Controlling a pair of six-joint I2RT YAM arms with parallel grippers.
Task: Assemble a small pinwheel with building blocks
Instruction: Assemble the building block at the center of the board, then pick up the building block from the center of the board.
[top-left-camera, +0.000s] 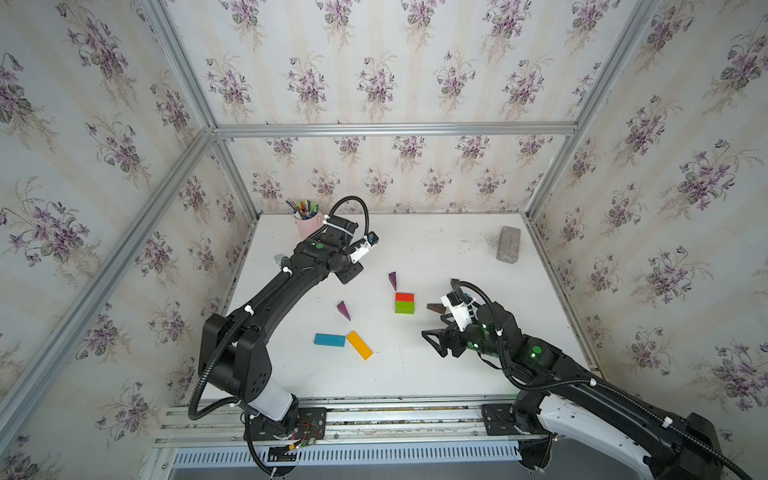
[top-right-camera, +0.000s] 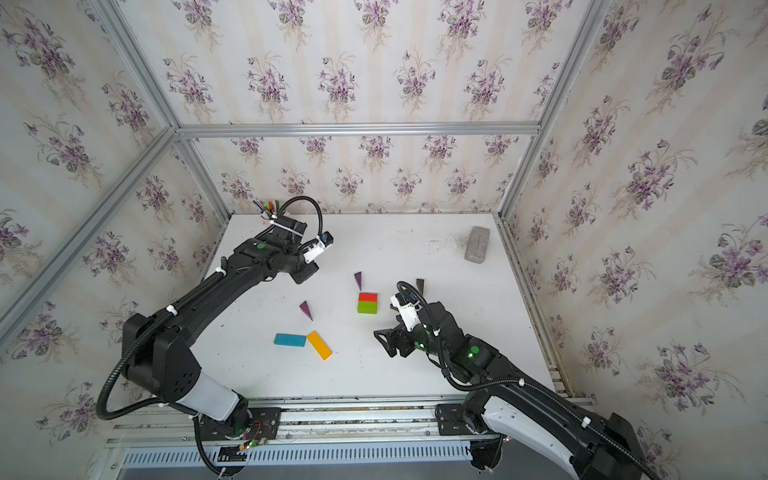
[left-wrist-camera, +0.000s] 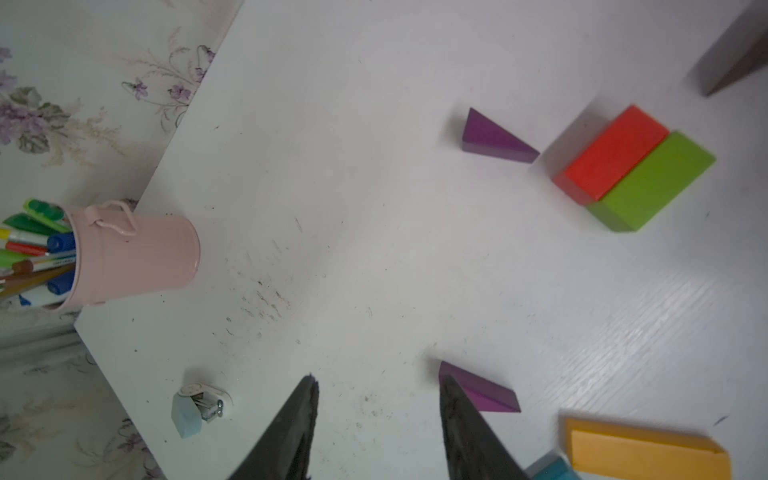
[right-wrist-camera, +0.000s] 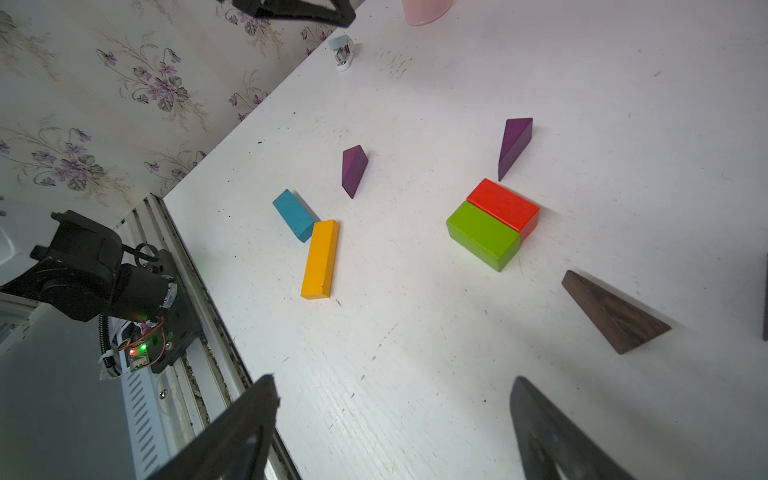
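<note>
Left claw is shown released and empty in its wrist view; the loose purple wedge, well apart from the red block, is best gripped across its flat faces. Right claw is seen spread and empty in its wrist view; a brown wedge near the red block is shown whole, while in both top views it seems half hidden.

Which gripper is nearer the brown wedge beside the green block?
Right. The right gripper is open close to the brown wedge, not touching it; the left gripper is across the green block from it, near a purple wedge.
</note>
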